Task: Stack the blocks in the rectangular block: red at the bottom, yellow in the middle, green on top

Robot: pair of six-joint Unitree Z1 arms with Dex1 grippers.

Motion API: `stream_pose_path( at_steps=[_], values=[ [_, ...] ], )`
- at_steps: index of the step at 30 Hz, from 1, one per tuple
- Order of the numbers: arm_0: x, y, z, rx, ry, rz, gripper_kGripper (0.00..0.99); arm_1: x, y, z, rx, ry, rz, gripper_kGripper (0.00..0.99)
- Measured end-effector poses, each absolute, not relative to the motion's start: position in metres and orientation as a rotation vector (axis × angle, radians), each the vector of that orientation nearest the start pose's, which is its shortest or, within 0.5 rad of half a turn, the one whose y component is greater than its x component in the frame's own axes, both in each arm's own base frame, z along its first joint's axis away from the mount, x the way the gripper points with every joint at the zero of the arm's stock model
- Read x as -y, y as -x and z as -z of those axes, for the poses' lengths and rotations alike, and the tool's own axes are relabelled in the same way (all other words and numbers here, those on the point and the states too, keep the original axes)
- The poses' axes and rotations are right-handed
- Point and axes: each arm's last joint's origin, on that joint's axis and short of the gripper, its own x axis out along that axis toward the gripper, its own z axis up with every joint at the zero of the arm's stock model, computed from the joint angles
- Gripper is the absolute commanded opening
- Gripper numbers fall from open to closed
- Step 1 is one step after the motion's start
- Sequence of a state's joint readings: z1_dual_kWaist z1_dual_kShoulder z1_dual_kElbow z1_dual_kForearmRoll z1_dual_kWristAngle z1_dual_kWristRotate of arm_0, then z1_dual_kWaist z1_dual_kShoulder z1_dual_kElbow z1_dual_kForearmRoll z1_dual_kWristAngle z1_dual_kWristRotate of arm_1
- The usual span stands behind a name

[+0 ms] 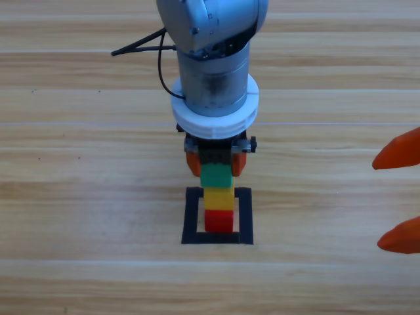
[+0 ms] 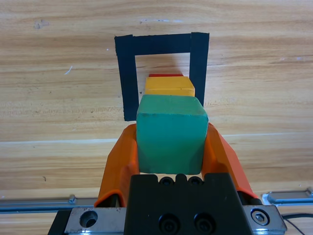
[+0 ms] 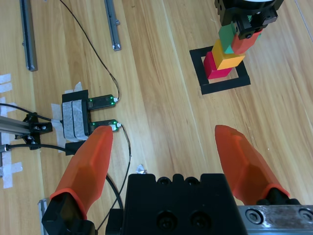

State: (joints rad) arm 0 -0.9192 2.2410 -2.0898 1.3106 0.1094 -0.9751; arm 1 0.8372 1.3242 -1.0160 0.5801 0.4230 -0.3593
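While our left gripper (image 2: 171, 147) squeezes the small teal-green cube (image 2: 170, 134) above the yellow cube (image 2: 169, 86), we should let go slowly and lift straight up.

red cube (image 1: 218, 220) inside black tape outline (image 1: 191, 216), mid-tabletop | yellow cube (image 1: 218, 198) on red | green cube (image 1: 216, 176) on top, upright

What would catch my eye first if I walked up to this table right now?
Probably the little tower in the middle: a red cube, a yellow cube and a green cube stacked inside a black tape square. The left hand reaches down from above with its orange jaws closed on the green cube. At the right edge, the right hand waits with its jaws open.
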Motion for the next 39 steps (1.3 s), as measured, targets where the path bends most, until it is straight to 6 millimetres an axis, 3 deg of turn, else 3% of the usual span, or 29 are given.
stream_pose_path(
  at_steps=[39],
  values=[
    [0.3582,-0.2799,-0.2738,-1.421,0.063,-0.032,0.003,-0.1708,-0.1268,-0.3417,-0.713,0.484,-1.332,0.923]
  ],
)
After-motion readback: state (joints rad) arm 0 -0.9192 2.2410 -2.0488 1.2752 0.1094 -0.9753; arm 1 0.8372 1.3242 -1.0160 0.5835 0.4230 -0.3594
